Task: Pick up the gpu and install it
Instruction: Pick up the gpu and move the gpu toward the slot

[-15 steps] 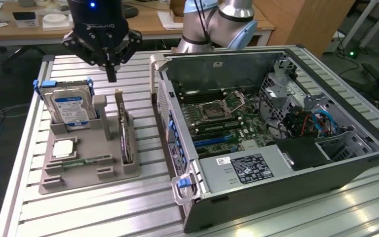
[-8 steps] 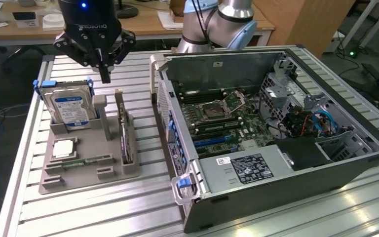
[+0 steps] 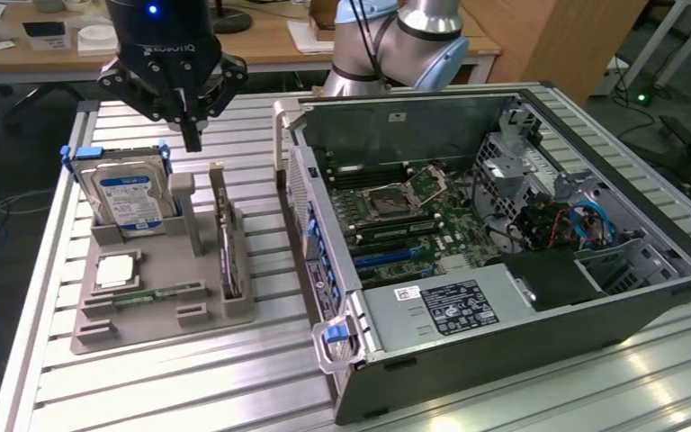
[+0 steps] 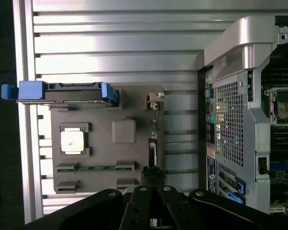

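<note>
We are reading one word, ROBOTIQ. It is standing upright in pale letters on the black body of the gripper [image 3: 191, 137], far back on the exterior view's left. We are also seeing tiny print on the blue and white label [image 3: 129, 200] of the hard drive [image 3: 115, 171]. There is more on the sticker [image 3: 460, 306] on the silver box [image 3: 384, 317] in the computer case [image 3: 633, 310]. It is too small to read.

The gpu [image 3: 230, 265] stands on the tray [image 3: 141, 337], between the hard drive [image 3: 130, 200] and the computer case [image 3: 466, 360].
</note>
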Controlling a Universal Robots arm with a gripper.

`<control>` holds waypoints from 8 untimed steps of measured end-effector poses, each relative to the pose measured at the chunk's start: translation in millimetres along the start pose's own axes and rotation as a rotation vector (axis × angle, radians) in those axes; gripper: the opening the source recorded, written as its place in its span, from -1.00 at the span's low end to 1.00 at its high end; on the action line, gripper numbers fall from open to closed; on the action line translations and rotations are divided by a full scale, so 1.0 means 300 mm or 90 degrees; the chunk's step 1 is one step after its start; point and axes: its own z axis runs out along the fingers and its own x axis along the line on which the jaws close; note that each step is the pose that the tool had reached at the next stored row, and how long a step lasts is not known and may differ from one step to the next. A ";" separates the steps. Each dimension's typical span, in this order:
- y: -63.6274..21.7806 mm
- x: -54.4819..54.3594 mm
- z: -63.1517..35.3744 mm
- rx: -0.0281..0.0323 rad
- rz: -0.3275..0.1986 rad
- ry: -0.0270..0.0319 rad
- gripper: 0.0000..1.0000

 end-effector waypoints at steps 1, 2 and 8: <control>0.000 0.000 0.000 0.0000 0.000 0.0000 -0.79; 0.000 0.000 0.000 0.0000 0.000 0.0000 -0.79; 0.000 0.000 0.000 0.0000 0.000 0.0000 -0.54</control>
